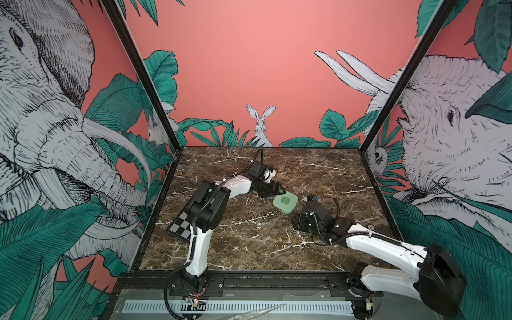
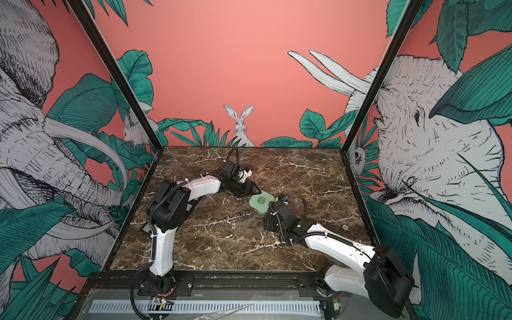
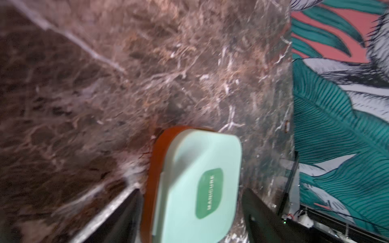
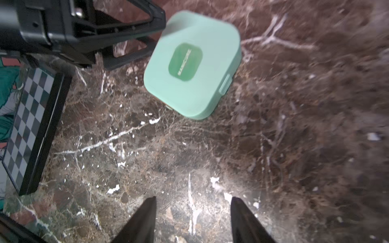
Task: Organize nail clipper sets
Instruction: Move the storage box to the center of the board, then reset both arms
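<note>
One nail clipper set shows: a mint-green rounded-square case with a darker green oval on its lid, lying closed on the marble table near the middle. My left gripper reaches in from the far-left side. In the left wrist view it is open and straddles the case, with a gap at each finger. My right gripper stands open in front of the case; its wrist view shows bare marble between its tips and the case farther off.
A black-and-white checkered board lies at the left of the table, partly under my left arm. A small round mark sits near the right edge. Patterned walls close off three sides.
</note>
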